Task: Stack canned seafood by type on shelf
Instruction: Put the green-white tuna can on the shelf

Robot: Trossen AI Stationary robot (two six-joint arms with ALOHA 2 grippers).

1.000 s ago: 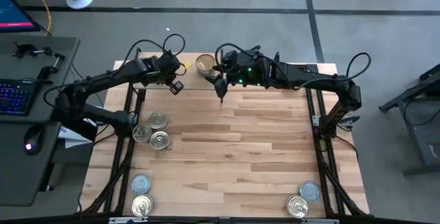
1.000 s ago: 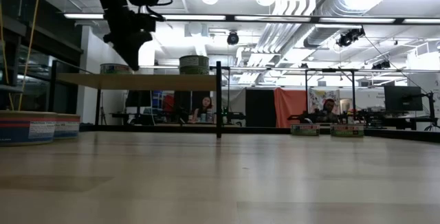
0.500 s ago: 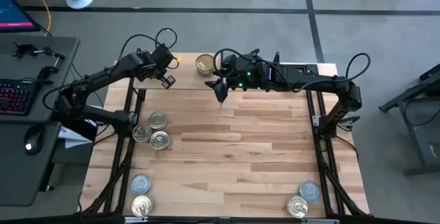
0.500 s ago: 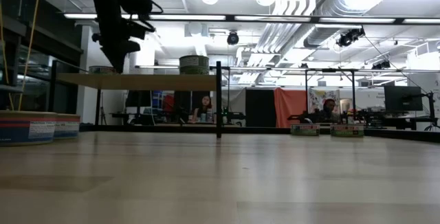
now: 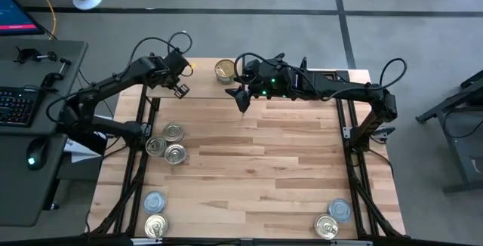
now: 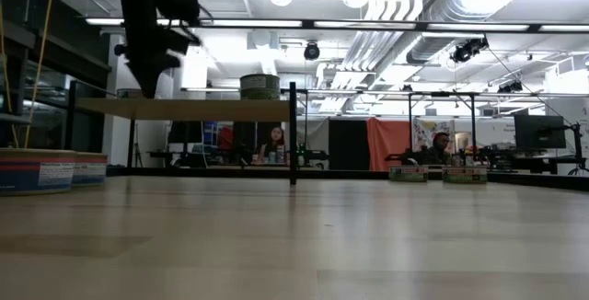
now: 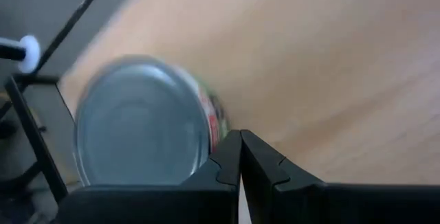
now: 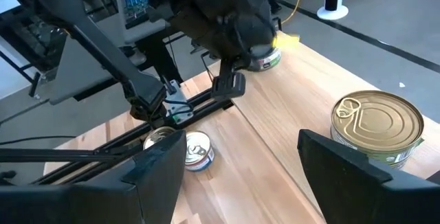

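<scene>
Since the earlier frames we see the left gripper point(image 5: 179, 90) moved a little leftward over the shelf's left part; its jaws are clenched, nothing between them. The right gripper point(image 5: 242, 101) has barely shifted: it hangs over the shelf's near edge w/ jaws released, wide apart and empty. The tin at the shelf's left has been pushed leftward; the other tins sit as before.

The small light-wood shelf on thin black uprights point(image 5: 207, 86) stands at the far edge of the plank-patterned wooden desk point(image 5: 256, 170). One gold-topped short round tin w/ greenish side label point(image 5: 224, 69) stands on the shelf, just beside the right gripper. In the left wrist view a silver-topped round tin point(image 7: 141, 124) lies on light wood close in front of the shut jaws; it's blurred and we can't tell its label.

On the desk: a cluster of three gold/silver-topped tins point(image 5: 167, 142) at the left side, partly under the left arm; a silver-blue tin over a gold tin at the near left corner point(image 5: 155, 214); another such pair at the near right corner point(image 5: 333, 219).

The low view cuts off both arms at the top, so approx. only the left gripper's dark body shows. Two people sit far back in the room, too small to make out.
</scene>
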